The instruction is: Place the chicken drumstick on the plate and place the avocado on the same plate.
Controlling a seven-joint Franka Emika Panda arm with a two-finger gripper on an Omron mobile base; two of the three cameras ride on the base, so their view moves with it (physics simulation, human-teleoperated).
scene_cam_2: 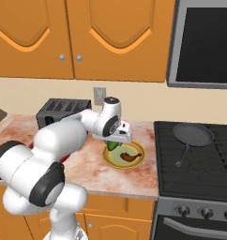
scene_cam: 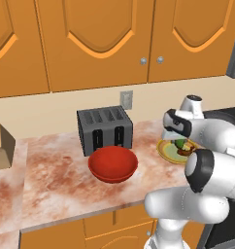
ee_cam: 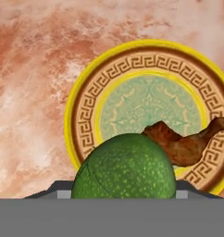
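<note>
Green and pebbled, the avocado point(ee_cam: 124, 167) bulges at the bottom centre of the hand view, pinched in the claw point(scene_cam_2: 116, 143) so that it hangs over the near part of the plate point(ee_cam: 86, 111), a hold that looks meant to carry it clear of the bench point(scene_cam: 56, 165) until it can be let go above the dish. The chicken drumstick point(ee_cam: 185, 141) already lies on the plate at the lower right of that view, across the patterned brown ring, its thin end towards the yellow rim. So the plate holds one piece and waits for the second. Left of centre in the left base view, the red bowl point(scene_cam: 113, 164) in front of the toaster point(scene_cam: 104, 129) looks empty. At right in the right base view, the frying pan point(scene_cam_2: 193, 135) sits bare on the stove point(scene_cam_2: 204, 178).
</note>
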